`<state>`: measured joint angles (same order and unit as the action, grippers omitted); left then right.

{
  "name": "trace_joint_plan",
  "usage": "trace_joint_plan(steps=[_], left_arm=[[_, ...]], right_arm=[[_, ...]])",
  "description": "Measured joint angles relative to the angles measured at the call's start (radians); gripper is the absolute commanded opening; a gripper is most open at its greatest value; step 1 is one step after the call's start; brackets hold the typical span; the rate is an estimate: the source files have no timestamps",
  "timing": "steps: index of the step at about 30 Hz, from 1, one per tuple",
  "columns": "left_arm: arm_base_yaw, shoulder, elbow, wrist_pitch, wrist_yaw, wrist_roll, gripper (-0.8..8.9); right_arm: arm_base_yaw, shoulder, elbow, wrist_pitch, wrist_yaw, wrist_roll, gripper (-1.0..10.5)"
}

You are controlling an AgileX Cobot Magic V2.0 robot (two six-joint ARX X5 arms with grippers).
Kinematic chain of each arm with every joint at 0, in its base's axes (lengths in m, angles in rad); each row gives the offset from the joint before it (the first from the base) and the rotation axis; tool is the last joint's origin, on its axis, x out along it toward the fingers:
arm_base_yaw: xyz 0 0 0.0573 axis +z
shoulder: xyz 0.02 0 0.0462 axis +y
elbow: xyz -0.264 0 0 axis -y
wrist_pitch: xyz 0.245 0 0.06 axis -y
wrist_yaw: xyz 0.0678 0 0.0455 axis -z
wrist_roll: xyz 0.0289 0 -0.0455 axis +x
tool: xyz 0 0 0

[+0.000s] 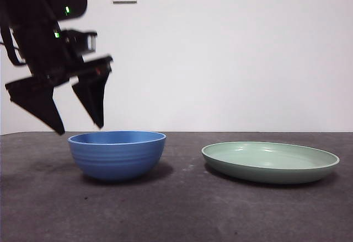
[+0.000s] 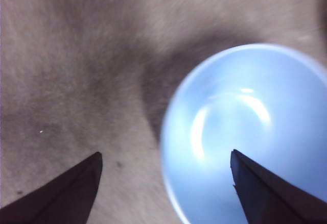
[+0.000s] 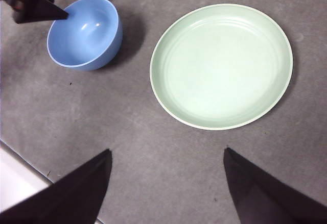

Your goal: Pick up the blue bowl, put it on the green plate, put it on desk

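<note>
light: even, bright | left wrist view: motion-blurred | shadows: soft

The left gripper [image 2: 164, 164] looks down on the desk [image 2: 76, 71], and its two black jaws are spread wide apart with nothing between them. One jaw is over the bare grey surface. The other jaw is over the inside of the blue bowl [image 2: 245, 132], near its rim. The bowl is empty, and pale curved reflections of light lie on its inner wall. It stands on the desk and throws a dark shadow beside its rim. The whole picture is a little blurred, so fine details are not clear.
</note>
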<state>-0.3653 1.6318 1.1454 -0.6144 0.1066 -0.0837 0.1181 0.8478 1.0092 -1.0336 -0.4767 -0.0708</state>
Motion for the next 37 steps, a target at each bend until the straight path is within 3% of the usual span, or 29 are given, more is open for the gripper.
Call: trace_joint_plan(steps=[8,13,18,22,37], left_arm=[[-0.013,0.072,0.000,0.023,-0.004,-0.005,3.80],[-0.017,0.087,0.000,0.021,-0.005,-0.008,2.07],[-0.018,0.087,0.001,0.022,-0.005,-0.011,1.36],[-0.018,0.087,0.001,0.025,-0.005,-0.011,0.14],[-0.027,-0.028,0.045,0.029,-0.008,-0.041,0.10]], right_arm=[[0.000,0.000,0.000,0.001,0.000,0.000,3.5],[0.000,0.000,0.000,0.001,0.002,0.000,3.5],[0.000,0.000,0.000,0.002,0.005,0.000,3.5],[0.000,0.000,0.000,0.004,0.005,0.000,3.5],[0.000,0.000,0.000,0.007,0.006,0.000,3.5]])
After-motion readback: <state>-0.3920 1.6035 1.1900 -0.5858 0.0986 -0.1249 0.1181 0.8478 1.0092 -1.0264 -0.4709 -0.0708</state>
